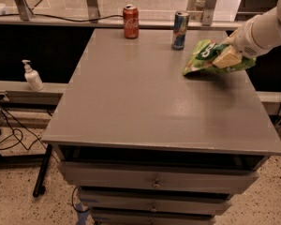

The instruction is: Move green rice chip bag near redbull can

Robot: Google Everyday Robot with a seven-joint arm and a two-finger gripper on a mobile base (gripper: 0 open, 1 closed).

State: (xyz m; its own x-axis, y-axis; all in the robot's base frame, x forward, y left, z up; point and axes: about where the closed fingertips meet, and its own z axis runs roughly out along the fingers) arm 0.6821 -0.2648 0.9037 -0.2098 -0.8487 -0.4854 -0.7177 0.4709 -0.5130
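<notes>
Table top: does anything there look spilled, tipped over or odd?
Nothing spilled. The red cola can and redbull can stand upright at the back. Only the green rice chip bag looks odd: crumpled and tilted, pinched in the gripper beside the redbull can.
</notes>
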